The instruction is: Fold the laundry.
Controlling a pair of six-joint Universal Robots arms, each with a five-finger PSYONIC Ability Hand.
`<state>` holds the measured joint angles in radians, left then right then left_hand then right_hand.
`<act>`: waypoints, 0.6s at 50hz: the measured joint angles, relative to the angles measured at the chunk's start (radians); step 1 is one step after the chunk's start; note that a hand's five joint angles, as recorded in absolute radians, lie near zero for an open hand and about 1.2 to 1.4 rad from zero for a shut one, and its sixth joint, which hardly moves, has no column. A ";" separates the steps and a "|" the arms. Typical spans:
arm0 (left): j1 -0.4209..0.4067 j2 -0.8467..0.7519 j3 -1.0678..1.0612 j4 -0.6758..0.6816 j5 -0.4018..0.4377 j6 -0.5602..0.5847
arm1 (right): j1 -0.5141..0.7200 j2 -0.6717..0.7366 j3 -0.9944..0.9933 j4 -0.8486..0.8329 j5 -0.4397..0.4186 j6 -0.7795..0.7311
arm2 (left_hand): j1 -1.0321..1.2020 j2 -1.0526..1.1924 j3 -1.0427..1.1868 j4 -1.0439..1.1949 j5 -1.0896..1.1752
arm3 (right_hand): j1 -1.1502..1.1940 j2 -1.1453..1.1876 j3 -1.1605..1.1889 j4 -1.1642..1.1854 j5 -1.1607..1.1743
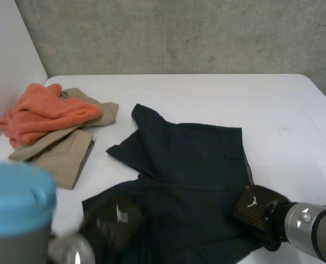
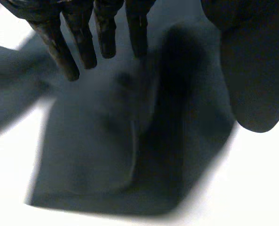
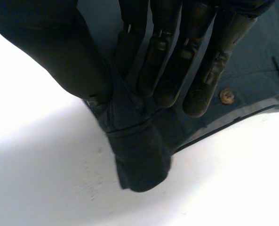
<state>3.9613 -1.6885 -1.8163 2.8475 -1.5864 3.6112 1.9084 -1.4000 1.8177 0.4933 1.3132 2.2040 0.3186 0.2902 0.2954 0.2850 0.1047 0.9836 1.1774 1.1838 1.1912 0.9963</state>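
a dark shirt [image 1: 190, 181] lies spread out in the middle of the white worktop [image 1: 250, 104], on the side near the robot. one sleeve sticks out toward the far side. the shirt is a bit rumpled, not flat.

the right robot hand [image 1: 259, 208] is at the near right edge of the shirt. in the right wrist view, the right robot hand [image 3: 163, 61] has its fingers [image 3: 203, 89] bent down and its thumb pressed in from the other side. a fold of the shirt [image 3: 139, 155] is pinched between them. a bunch of cloth pokes out past the fingertips, onto the white worktop [image 3: 45, 179]. a small round button [image 3: 227, 95] sits on the shirt just beside the fingertips.

the left robot hand [image 1: 116, 220] is over the near left part of the shirt, and it looks blurry in the head view. in the left wrist view, the left robot hand [image 2: 252, 70] has straight fingers [image 2: 106, 33], set well apart from the thumb. it holds nothing. the shirt [image 2: 97, 155] lies under the palm. i cannot tell if the fingertips touch the cloth.

on the far left of the worktop is a little pile. an orange towel [image 1: 44, 113] lies on top of a tan cloth [image 1: 64, 154]. the pile is apart from the shirt.
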 measured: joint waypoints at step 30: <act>0.335 -0.611 0.499 0.453 0.179 0.007 | 0.005 0.045 -0.004 -0.181 -0.015 0.099 | 0.278 0.301 0.293 0.310 0.314 | 0.005 0.000 0.000 0.000 0.000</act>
<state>4.2965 -2.2991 -1.3173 3.3001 -1.4076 3.6178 1.9136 -1.3553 1.8139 0.3125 1.2982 2.3034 0.5969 0.5916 0.5888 0.5948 0.4192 0.9884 1.1774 1.1838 1.1913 0.9964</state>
